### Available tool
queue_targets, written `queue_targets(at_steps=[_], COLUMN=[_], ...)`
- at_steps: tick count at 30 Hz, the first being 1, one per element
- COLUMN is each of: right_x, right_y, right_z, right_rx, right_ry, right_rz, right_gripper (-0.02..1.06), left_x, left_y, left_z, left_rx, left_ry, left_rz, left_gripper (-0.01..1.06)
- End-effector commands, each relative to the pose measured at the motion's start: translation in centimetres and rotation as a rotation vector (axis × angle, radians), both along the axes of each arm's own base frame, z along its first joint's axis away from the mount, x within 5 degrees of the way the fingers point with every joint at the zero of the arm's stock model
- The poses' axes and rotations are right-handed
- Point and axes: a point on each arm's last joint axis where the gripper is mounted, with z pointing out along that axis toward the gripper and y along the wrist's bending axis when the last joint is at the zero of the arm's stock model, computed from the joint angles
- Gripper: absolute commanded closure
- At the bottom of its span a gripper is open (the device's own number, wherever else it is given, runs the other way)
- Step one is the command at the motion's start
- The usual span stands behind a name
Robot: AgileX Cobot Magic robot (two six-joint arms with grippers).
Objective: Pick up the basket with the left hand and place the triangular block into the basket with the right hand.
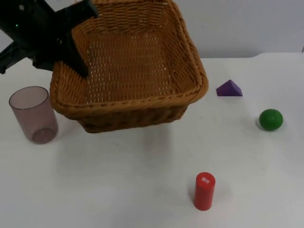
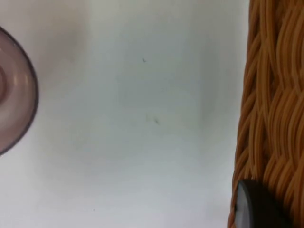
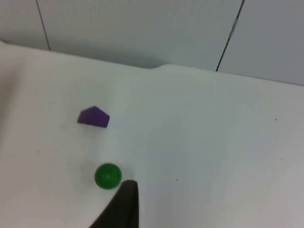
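Observation:
The brown wicker basket [image 1: 142,102] hangs tilted above the table's left half, throwing a faint shadow below it. My left gripper [image 1: 78,61] is shut on its left rim; in the left wrist view a black fingertip [image 2: 251,209] presses against the woven wall [image 2: 275,118]. The purple triangular block [image 1: 229,89] lies on the table to the right of the basket, apart from it. The right wrist view looks down on this block [image 3: 94,117] from a height, with my right gripper [image 3: 122,206] well above the table.
A translucent purple cup [image 1: 33,114] stands left of the basket, its rim [image 2: 14,90] also seen by the left wrist. A green ball [image 1: 270,119] rests near the block, close to the right edge. A red cylinder [image 1: 204,191] stands upright near the front.

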Motion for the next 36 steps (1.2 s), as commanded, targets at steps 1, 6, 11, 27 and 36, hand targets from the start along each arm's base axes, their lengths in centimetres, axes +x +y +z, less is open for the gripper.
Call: queue_targets(at_steps=[1, 6, 11, 27, 36], right_x=[1.3, 6.0, 12.7, 28.3, 31.5], right_y=[0.1, 0.5, 0.7, 3.6, 4.7], right_z=[-0.5, -3.3, -7.7, -17.0, -21.0], right_rx=[-0.035, -0.094, -0.174, -0.143, -0.128], right_ry=[0.022, 0.083, 0.130, 0.311, 0.352], right_rz=[0.030, 0.106, 0.170, 0.547, 0.722], right_gripper=[-0.01, -0.01, -0.01, -0.01, -0.01], left_x=[-0.2, -0.3, -0.4, -0.3, -0.4], left_y=[-0.1, -0.1, -0.3, -0.6, -2.4], left_z=[1.0, 1.0, 1.0, 1.2, 1.3], left_rx=[-0.031, -0.033, -0.040, -0.080, -0.082], left_ry=[-0.019, -0.016, -0.015, -0.004, -0.031], left_rz=[0.005, -0.008, -0.043, 0.023, 0.015], left_gripper=[1.05, 1.05, 1.05, 1.05, 1.05])
